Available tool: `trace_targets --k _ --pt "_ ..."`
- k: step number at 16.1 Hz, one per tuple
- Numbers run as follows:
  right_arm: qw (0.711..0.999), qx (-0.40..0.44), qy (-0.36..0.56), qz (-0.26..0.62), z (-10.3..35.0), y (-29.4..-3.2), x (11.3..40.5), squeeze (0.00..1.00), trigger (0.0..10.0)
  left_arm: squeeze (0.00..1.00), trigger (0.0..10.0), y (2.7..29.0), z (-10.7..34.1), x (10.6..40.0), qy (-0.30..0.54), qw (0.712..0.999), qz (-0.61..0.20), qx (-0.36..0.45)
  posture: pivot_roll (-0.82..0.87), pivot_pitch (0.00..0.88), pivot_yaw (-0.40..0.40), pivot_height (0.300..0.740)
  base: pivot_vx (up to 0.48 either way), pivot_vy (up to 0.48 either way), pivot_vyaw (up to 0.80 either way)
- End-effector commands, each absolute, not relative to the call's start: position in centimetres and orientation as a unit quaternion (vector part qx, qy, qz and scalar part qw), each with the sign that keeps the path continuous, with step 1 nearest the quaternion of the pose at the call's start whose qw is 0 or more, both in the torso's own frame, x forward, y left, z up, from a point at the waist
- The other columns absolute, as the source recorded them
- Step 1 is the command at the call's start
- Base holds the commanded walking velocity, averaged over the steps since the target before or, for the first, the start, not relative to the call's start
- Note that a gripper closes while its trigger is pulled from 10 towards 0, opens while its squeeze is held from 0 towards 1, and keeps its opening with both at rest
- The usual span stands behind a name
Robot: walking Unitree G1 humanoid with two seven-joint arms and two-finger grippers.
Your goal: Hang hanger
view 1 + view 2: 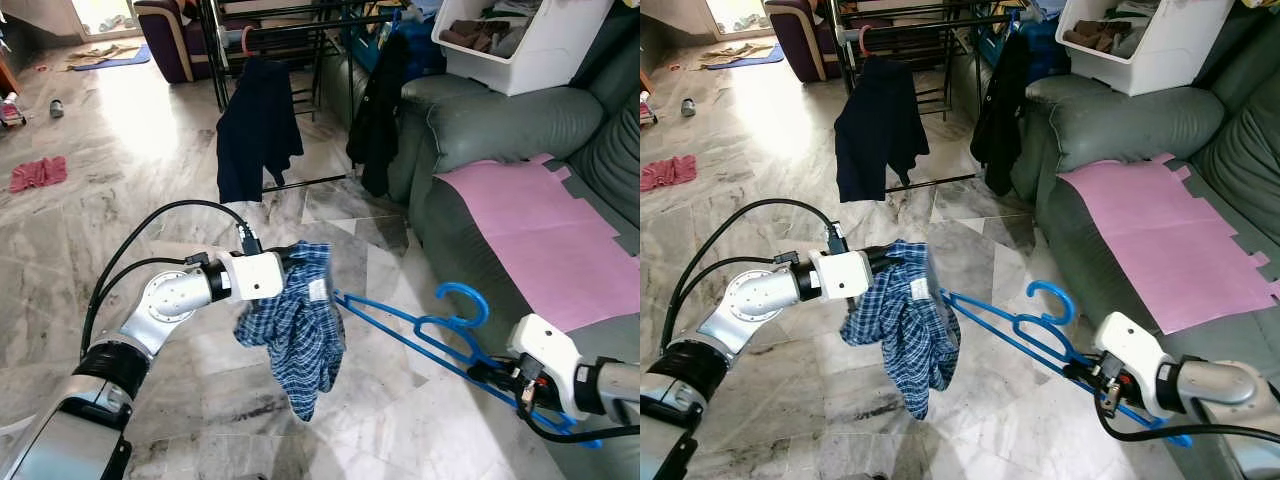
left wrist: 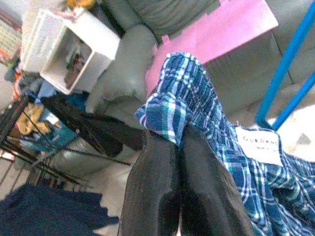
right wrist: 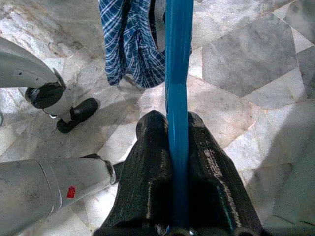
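Grey-veined marble floor (image 1: 130,190) spreads ahead, with a grey-green leather sofa (image 1: 500,130) on the robot's right carrying a pink paper sheet (image 1: 540,230) and a white plastic bin (image 1: 520,40); a black metal clothes rack (image 1: 280,30) at the back bears dark garments.

From the left eye, the left gripper (image 1: 292,258) is pinched together on the top edge of a blue-and-white plaid cloth garment (image 1: 300,330), which droops from it above the floor. The right gripper (image 1: 490,375) is clamped on a bright blue plastic hanger (image 1: 420,335). The hanger's long axis runs from that gripper toward the garment, its far tip touching or just beside the cloth, and its hook (image 1: 465,300) curls upward near the sofa front.

The right eye gives the same layout.

Along the left wrist, the two black fingers (image 2: 157,196) press shut on a fold of plaid, a white label (image 2: 258,145) beside them.

Along the right wrist, the black fingers (image 3: 152,172) squeeze the hanger's blue bar (image 3: 178,73), which extends straight out from them to the hanging plaid.
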State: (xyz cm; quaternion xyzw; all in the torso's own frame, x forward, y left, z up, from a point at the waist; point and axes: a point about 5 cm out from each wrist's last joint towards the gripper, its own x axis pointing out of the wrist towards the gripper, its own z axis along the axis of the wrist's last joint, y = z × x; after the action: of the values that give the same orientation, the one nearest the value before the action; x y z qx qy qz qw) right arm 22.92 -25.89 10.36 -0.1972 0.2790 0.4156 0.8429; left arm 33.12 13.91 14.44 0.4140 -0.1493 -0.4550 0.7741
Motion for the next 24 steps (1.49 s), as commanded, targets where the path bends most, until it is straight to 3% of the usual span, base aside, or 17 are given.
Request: trace_targets --k 1,6,9,14,24 --pt "0.837 -0.198 0.280 0.426 10.2 -25.6 22.9 0.00 10.0 0.00 10.0 13.6 15.0 33.0 -0.169 0.773 -0.454 0.409 -0.05 0.089 -0.002 0.740 0.000 0.000 0.00" --pt "0.826 -0.233 0.301 0.415 11.1 -27.5 22.7 0.00 10.0 0.00 10.0 14.7 13.9 33.3 -0.124 0.773 -0.451 0.429 -0.05 0.091 0.001 0.740 0.000 0.000 0.00" --pt "0.799 -0.224 0.325 0.454 11.6 -27.2 21.7 0.00 10.0 0.00 10.0 14.5 13.6 33.2 -0.119 0.767 -0.457 0.435 -0.06 0.094 0.003 0.740 0.000 0.000 0.00" --pt "0.810 -0.230 0.301 0.448 10.8 -26.2 22.7 0.00 10.0 0.00 10.0 13.7 13.7 32.7 -0.137 0.766 -0.472 0.415 -0.05 0.094 0.001 0.740 0.000 0.000 0.00" --pt "0.821 -0.249 0.277 0.433 11.8 -26.5 23.7 0.00 10.0 0.00 10.0 14.9 12.3 32.3 -0.107 0.766 -0.472 0.422 -0.06 0.091 0.002 0.740 0.000 0.000 0.00"
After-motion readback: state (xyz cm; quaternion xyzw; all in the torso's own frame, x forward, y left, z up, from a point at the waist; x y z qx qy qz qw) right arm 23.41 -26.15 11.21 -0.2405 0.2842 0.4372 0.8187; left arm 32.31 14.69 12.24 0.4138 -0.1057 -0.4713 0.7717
